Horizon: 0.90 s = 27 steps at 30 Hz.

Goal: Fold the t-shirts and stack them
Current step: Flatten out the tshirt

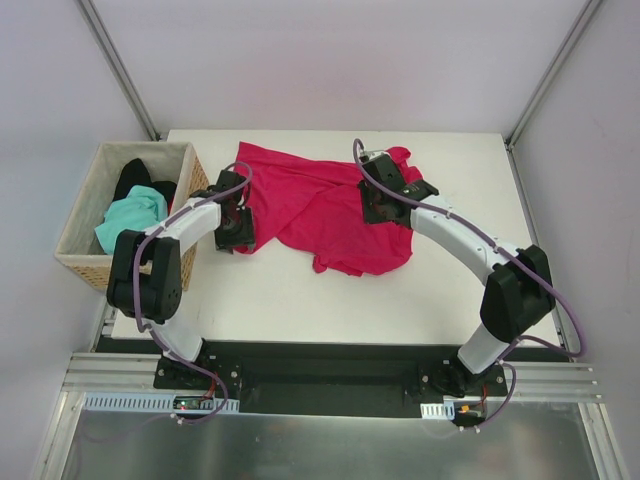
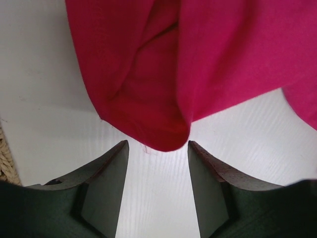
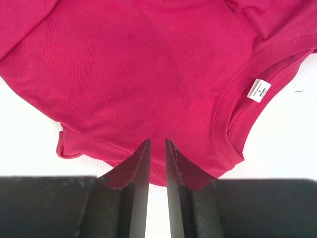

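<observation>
A crimson t-shirt (image 1: 320,205) lies crumpled across the back middle of the white table (image 1: 300,300). My left gripper (image 1: 237,222) stands at its left edge. In the left wrist view that gripper (image 2: 157,146) is open, and a rounded fold of the crimson t-shirt (image 2: 163,134) reaches just to its fingertips. My right gripper (image 1: 380,200) is raised over the shirt's right part. In the right wrist view the right gripper (image 3: 157,141) has its jaws a narrow gap apart over the cloth's edge, left of the collar (image 3: 233,114) and its white label (image 3: 259,89). A mint-green t-shirt (image 1: 130,220) and a black t-shirt (image 1: 140,182) lie in the basket.
A tan wicker basket (image 1: 85,262) stands off the table's left edge, close to my left arm. Grey walls and metal posts enclose the back and sides. The arms' bases sit on a rail at the near edge.
</observation>
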Available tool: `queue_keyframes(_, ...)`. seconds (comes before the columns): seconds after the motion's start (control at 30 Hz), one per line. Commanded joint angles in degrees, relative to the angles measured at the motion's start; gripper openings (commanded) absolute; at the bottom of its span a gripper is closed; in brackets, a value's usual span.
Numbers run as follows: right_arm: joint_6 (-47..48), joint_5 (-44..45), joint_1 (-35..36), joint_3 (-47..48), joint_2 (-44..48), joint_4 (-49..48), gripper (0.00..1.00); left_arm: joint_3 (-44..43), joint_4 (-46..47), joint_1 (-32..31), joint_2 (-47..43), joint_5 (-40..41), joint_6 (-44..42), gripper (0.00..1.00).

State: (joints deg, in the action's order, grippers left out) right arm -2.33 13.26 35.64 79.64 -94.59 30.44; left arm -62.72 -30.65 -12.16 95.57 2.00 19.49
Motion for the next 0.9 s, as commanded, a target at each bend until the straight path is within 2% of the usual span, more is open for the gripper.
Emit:
queue_keyframes(0.0,-1.1,0.9,0.1,3.3,1.4,-0.5,0.2,-3.2,-1.2,1.8,2.1,0.4,-1.6,0.5)
queue_keyframes(0.2,-1.5,1.0,0.2,3.6,1.4,-0.1,0.18,-5.2,-1.2,1.9,4.4,-0.4,-1.8,0.45)
queue_keyframes(0.87,-2.0,0.7,0.2,4.7,0.3,-0.2,0.17,-3.1,-2.3,1.9,2.3,-1.9,-1.3,0.48)
